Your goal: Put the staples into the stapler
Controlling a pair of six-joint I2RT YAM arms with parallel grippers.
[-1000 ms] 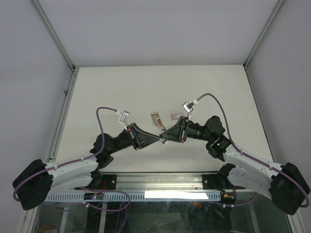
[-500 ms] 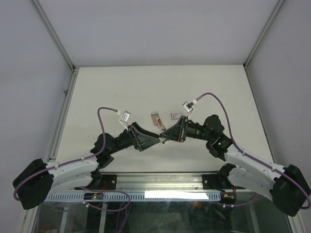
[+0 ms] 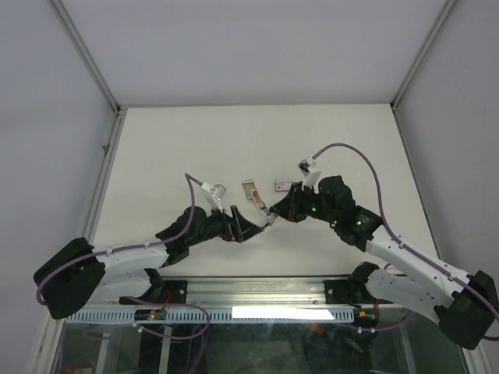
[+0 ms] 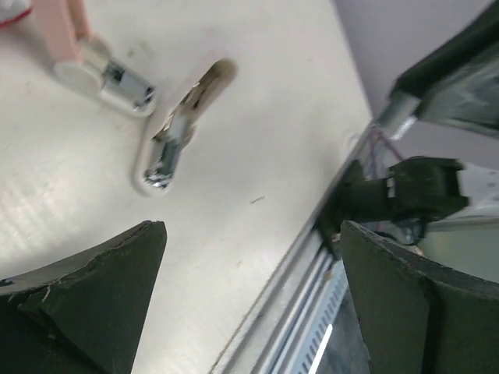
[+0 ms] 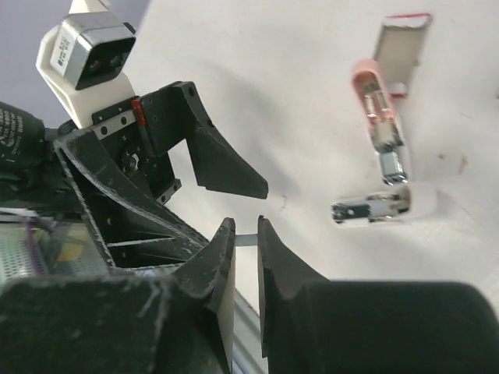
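The stapler [image 3: 251,192] lies open in a V at mid-table, pink half [image 5: 369,87] and white half [image 5: 394,207] apart, metal insides showing; it also sits at the top left of the left wrist view [image 4: 117,74]. The red-and-white staple box [image 3: 282,185] lies just right of it [image 5: 403,40]. My right gripper [image 3: 270,219] hovers near the stapler's near side, shut on a thin silvery strip of staples [image 5: 246,239] that spans its tips. My left gripper [image 3: 251,227] faces it tip to tip, jaws wide open with nothing between its fingers [image 4: 93,280].
The metal rail [image 4: 312,288] of the table's near edge runs just below the grippers. Grey cage walls and frame posts [image 3: 86,62] bound the table on the left, right and back. Purple cables loop over both wrists.
My left gripper has opened wide and let go of the strip; its arm has slid right and lower. The right gripper has stayed shut on the strip and turned its wrist.
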